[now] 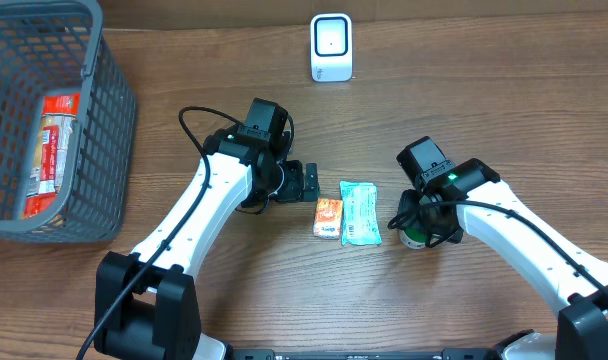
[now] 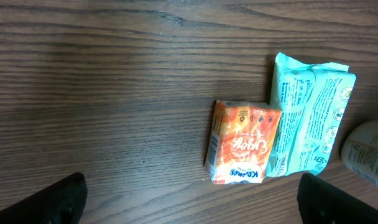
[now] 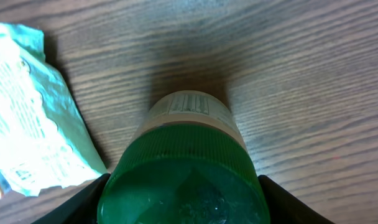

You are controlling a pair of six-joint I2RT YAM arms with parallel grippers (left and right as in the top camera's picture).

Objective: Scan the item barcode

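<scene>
The right claw [image 3: 181, 206] hides most of the bottle [image 3: 188, 112] overhead, straddling its cap [image 3: 183, 183]; a pinch cannot be told. The left claw [image 2: 190, 202] is spread, left of an orange pack [image 2: 240, 149] and teal pack [image 2: 308, 118].

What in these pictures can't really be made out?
- Overhead: the bottle is mostly hidden under the right arm.
- Right wrist: whether the fingers touch the green cap; the bottom edge cuts them off.
- Right wrist: the label, print too small to read.
- Overhead: the red package in the basket, too small to identify.
</scene>
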